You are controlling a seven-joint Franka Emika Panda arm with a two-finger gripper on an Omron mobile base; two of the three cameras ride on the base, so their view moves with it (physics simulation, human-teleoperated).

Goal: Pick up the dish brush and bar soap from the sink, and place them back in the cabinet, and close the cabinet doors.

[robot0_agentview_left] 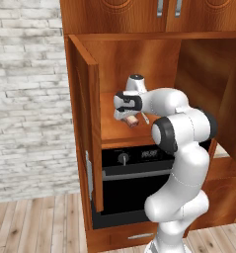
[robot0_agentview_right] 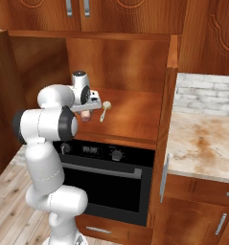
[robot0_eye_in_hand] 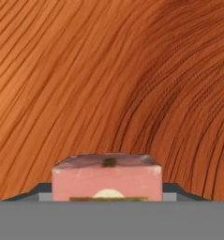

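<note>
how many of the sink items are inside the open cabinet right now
2. The bar soap sits between the jaws over the cabinet shelf; the dish brush lies on the shelf just beside it.

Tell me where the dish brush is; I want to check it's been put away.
The dish brush lies on the shelf of the open cabinet above the oven, just right of the bar soap in the right base view.
</note>
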